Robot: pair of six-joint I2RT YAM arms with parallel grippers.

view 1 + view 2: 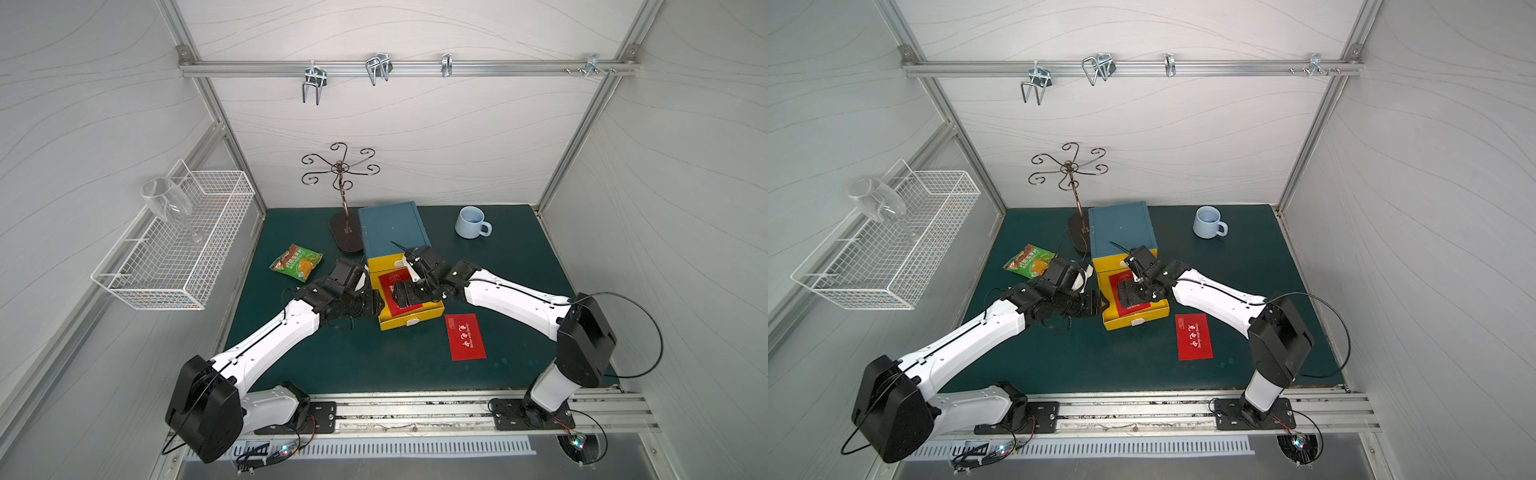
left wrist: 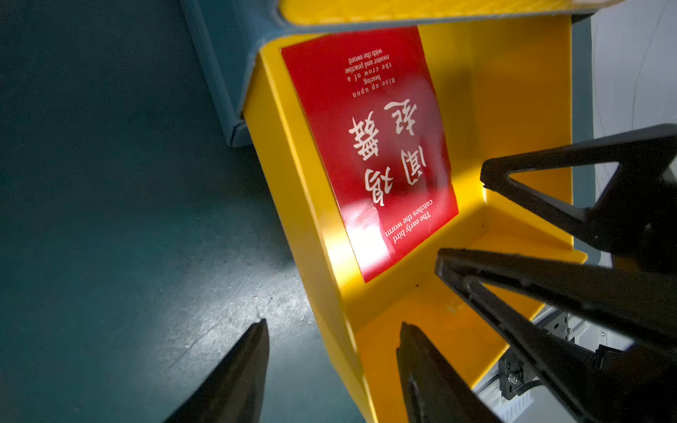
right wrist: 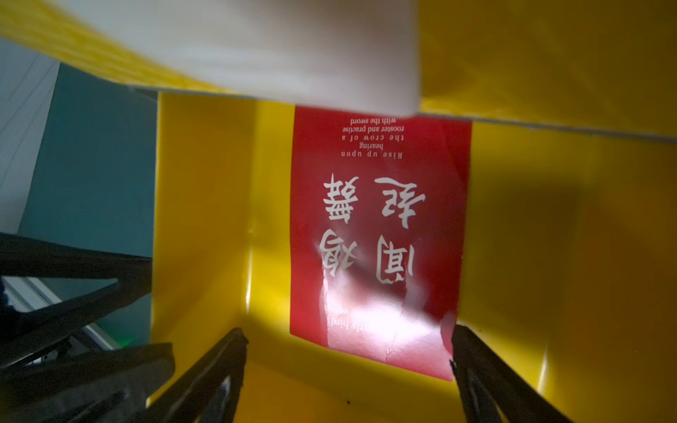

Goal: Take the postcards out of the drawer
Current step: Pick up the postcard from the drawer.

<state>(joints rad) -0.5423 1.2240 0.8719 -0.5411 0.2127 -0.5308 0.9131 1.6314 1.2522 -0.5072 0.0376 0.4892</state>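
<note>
Nearest, a flat red postcard with white characters [image 1: 465, 336] lies on the dark green mat [image 1: 332, 361]. Beyond it, both arms reach low and inward to the pulled-out yellow plastic drawer [image 1: 392, 323]. The left gripper [image 2: 333, 324] straddles its side wall, jaws apart, and the right gripper [image 3: 348, 331] hangs wide open over a second red postcard [image 3: 381, 219] lying inside

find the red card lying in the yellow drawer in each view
In a top view: red card mid-picture, inside the yellow drawer.
In a top view: same spot, slightly further left.
Left wrist: on the drawer floor, beside a side wall.
Right wrist: mid-picture, print upside down.
Shared landmark: the yellow drawer around it.
</note>
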